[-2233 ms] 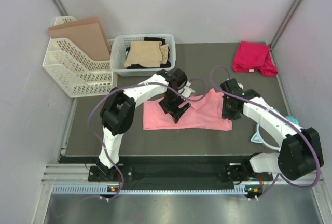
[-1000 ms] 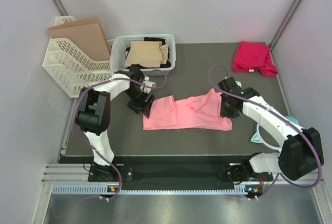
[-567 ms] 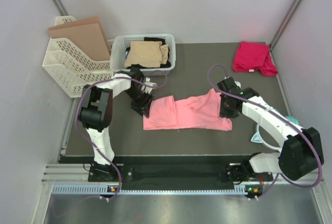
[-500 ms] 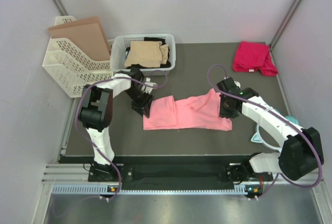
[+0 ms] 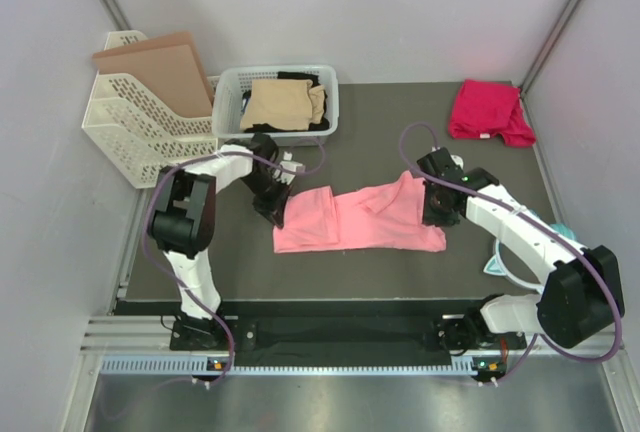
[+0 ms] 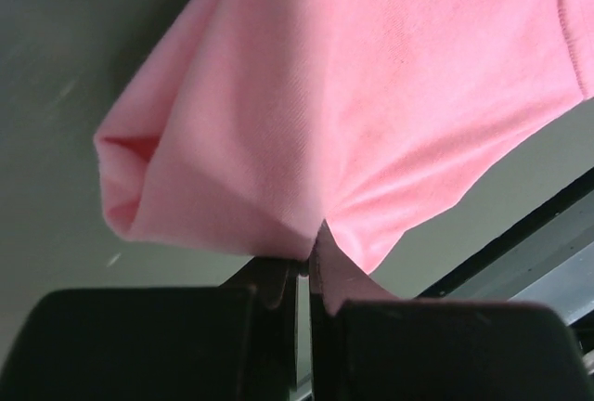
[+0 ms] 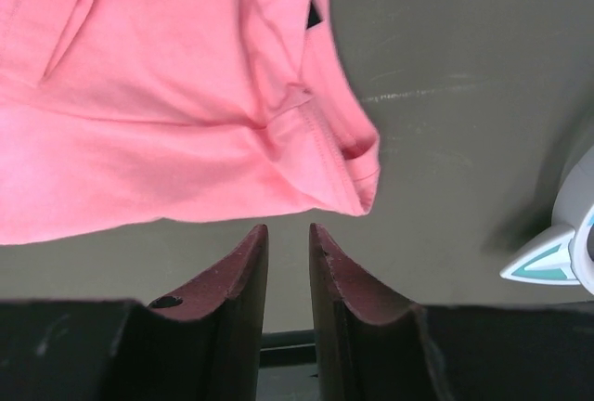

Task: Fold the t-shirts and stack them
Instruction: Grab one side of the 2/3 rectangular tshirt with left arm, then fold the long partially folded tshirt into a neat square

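Note:
The light salmon pink t-shirt (image 5: 360, 220) lies crumpled in a long strip across the middle of the dark mat. My left gripper (image 5: 275, 214) is at its left end, shut on a pinch of the hem (image 6: 314, 243); the cloth (image 6: 371, 95) fans out from the jaws. My right gripper (image 5: 435, 214) hovers at the shirt's right end, open a narrow way, nothing between its fingers (image 7: 288, 234), just short of the pink hem (image 7: 167, 122). The magenta-red t-shirt (image 5: 488, 112) lies bunched at the back right. Tan (image 5: 283, 104) and black (image 5: 300, 78) t-shirts sit in the basket.
A white mesh basket (image 5: 228, 102) stands at the back, left of centre, with a cream file rack (image 5: 140, 132) and brown boards to its left. A teal and white headband (image 5: 495, 264) lies by the right arm, also in the right wrist view (image 7: 548, 257).
The left gripper moved from the shirt's middle to its left end, then closed on the hem and tugged it slightly left. The right gripper has barely moved.

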